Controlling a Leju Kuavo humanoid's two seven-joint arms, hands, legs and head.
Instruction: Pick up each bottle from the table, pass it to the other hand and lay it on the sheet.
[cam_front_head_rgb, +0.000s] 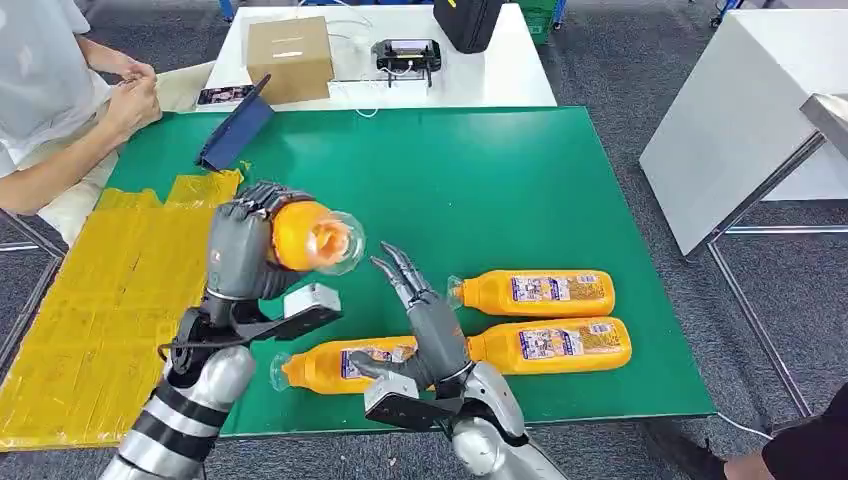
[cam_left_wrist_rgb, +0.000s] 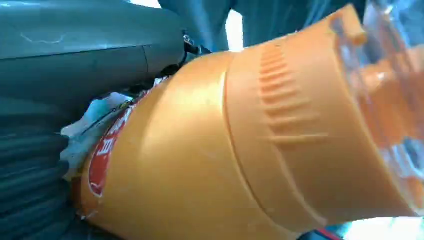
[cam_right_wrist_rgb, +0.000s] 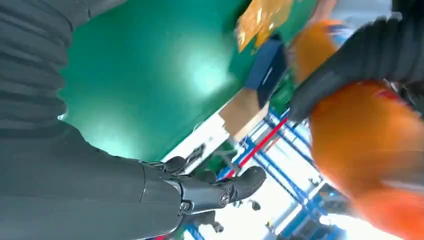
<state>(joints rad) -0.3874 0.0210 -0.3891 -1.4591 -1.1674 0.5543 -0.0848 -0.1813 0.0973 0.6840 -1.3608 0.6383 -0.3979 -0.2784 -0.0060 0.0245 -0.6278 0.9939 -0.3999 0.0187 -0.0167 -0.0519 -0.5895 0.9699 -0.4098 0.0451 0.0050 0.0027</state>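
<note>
Item 1: left hand, fingers wrapped around an orange bottle, holding it clear of the desk above the near-left part, just beside the yellow sheet's right edge. Clear cap end points toward the right hand. In the left wrist view the held bottle shows a ribbed orange shoulder and a red-and-white label pressed against the hand's grey cover.

Item 2: right hand, empty, fingers apart and extended toward the held bottle, raised over the near edge of the desk. In the right wrist view its dark fingers stand apart from the bottle.

Item 3: three orange bottles lying on their sides near the desk's near edge: a near-left bottle partly behind the right hand, a near-right bottle, and a farther bottle just beyond it.

Item 4: yellow sheet, spread along the left edge of the desk.

Item 5: blue tablet, tilted, at the far-left corner.

Item 6: person's hands, beyond the far-left corner.
</note>
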